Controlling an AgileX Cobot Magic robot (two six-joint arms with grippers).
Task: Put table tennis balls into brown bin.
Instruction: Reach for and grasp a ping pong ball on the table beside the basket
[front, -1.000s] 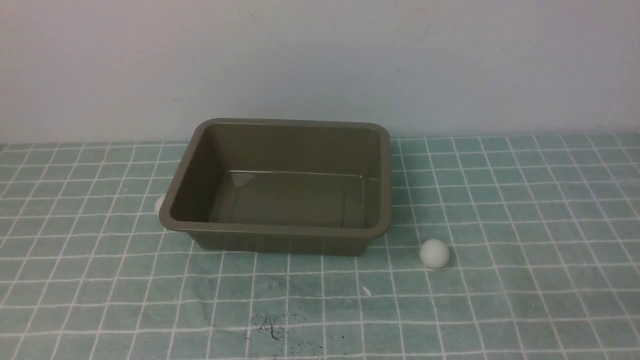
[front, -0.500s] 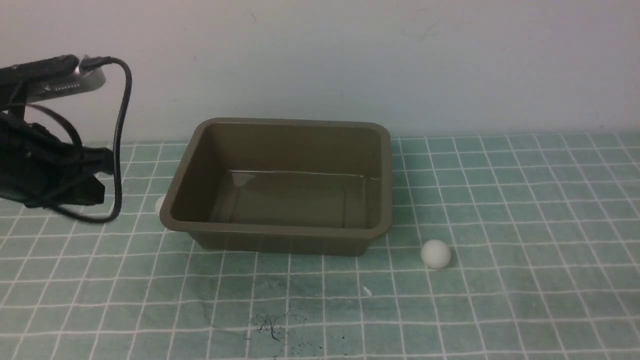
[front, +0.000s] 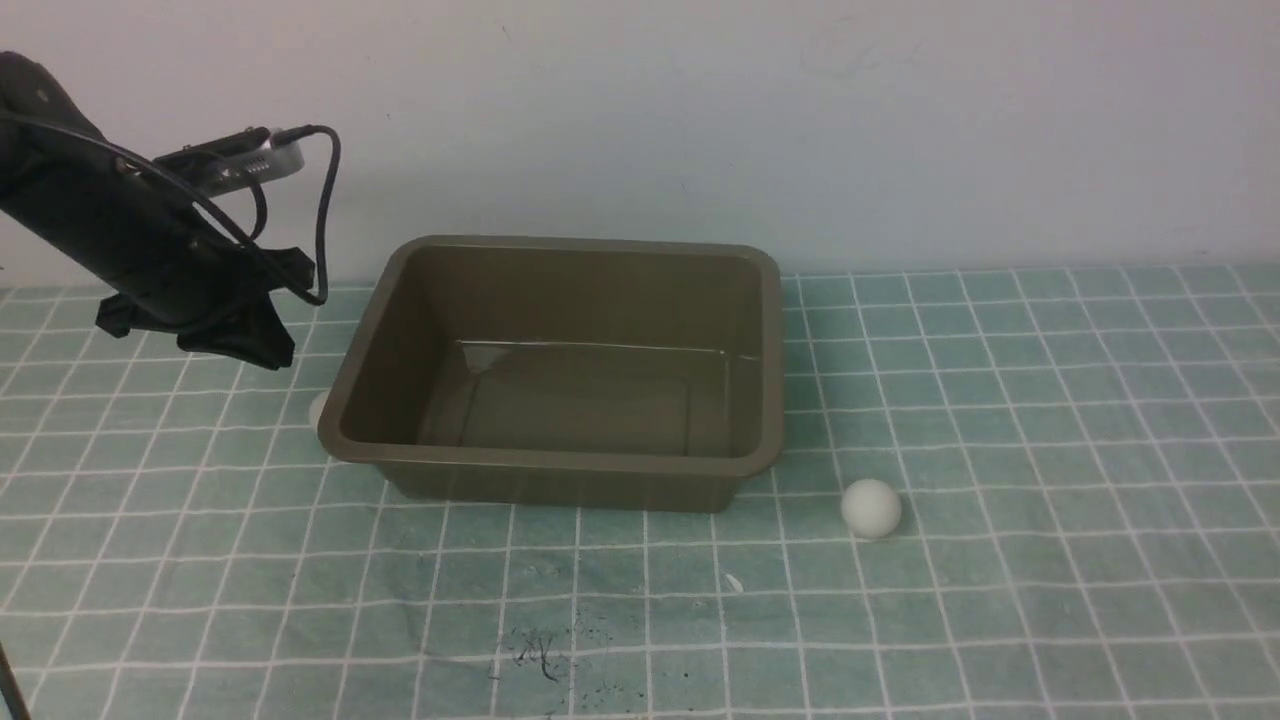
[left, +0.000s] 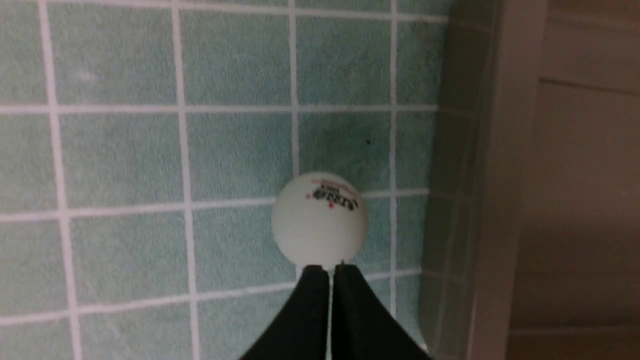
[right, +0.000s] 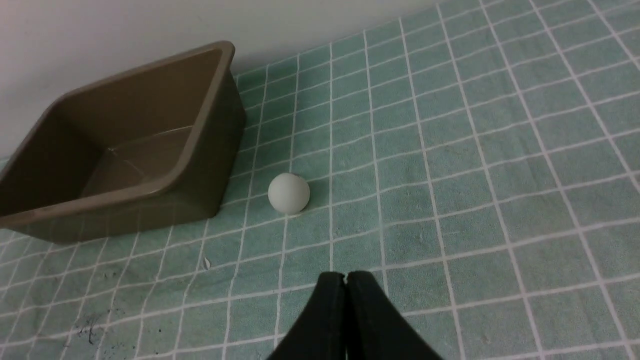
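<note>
The brown bin (front: 560, 465) stands empty in the middle of the checked cloth. One white table tennis ball (front: 871, 508) lies on the cloth by the bin's front right corner, also seen as ball (right: 288, 193) from the right wrist. The other ball (front: 318, 410) peeks out behind the bin's left rim; in the left wrist view this ball (left: 320, 219) bears a small printed mark and lies beside the bin's rim (left: 505, 150). My left gripper (left: 329, 272) hangs above it, shut and empty; its arm (front: 150, 260) shows at the left. My right gripper (right: 346, 277) is shut, short of its ball.
A teal cloth with white grid lines (front: 1050, 420) covers the table, with a dark smudge (front: 540, 655) near the front edge. A pale wall (front: 700, 120) runs right behind the bin.
My left arm came into the front view from the left and moved down and rightward toward the bin's left side. Balls and bin have not moved.
</note>
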